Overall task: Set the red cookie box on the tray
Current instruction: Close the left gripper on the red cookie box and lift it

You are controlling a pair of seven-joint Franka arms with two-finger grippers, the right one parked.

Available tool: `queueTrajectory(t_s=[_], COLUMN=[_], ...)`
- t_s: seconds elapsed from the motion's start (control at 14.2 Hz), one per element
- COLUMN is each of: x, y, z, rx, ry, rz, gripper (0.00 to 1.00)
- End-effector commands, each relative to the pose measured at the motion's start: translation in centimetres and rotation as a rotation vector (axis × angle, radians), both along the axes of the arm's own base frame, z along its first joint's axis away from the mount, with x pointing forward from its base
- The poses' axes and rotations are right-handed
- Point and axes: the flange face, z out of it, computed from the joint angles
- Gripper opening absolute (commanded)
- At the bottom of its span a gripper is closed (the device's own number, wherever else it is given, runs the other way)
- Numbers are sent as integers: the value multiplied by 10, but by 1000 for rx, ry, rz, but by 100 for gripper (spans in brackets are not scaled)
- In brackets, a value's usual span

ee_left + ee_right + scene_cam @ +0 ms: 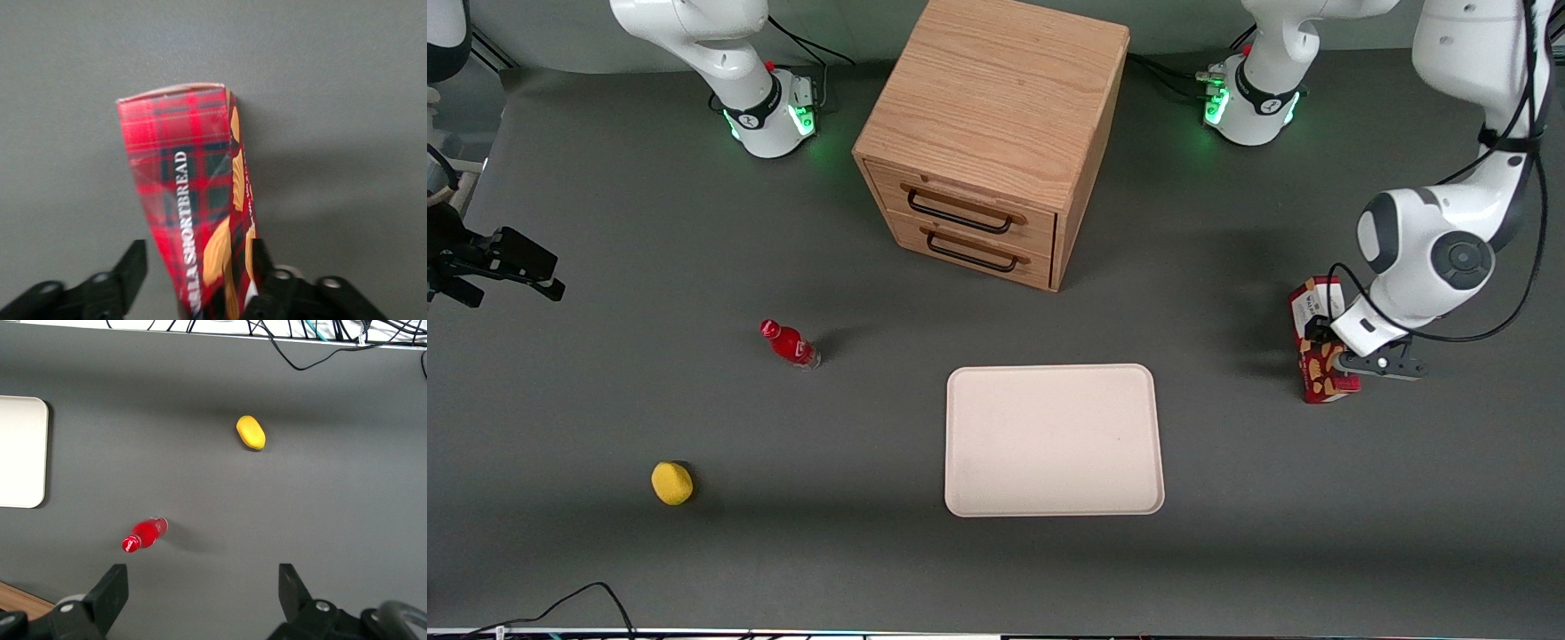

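jaws wide around red cookie box (193,220)

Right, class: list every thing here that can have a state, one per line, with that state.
red cookie box: on the table, between the pincer's fingers, not on the tray.
pincer: open around the box.
tray: flat on the table, nothing on it.
drawers: both closed.
red bottle: cap on.

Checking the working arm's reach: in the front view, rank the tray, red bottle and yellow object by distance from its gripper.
From the gripper at the red cookie box:
1. Tray, mid-table.
2. Red bottle, farther toward the parked arm.
3. Yellow object, farthest, nearer the camera.
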Motion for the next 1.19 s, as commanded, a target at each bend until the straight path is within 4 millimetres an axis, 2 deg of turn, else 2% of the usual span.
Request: queueTrajectory(t_s=[0.0,0.07,0.21,0.35,0.42,0.56,0.7,0.77,0.84,0.91,1.05,1.12], x=[1,1,1,4,10,30,53,60,63,66,75,88], y=[-2,-2,-3,-5,-7,-18,-59,-87,-122,-157,-249,-284], z=[16,20,41,80,113,198,287,319,338,339,295,267], rx=[-7,-10,-17,-40,-55,-67,-86,-103,-116,-123,-146,-179], ry=[-11,-5,10,41,64,133,162,169,166,162,168,108], rz=[-13,-10,-4,12,17,21,19,25,53,95,179,231], gripper=[0,0,0,0,0,0,0,0,0,0,0,0])
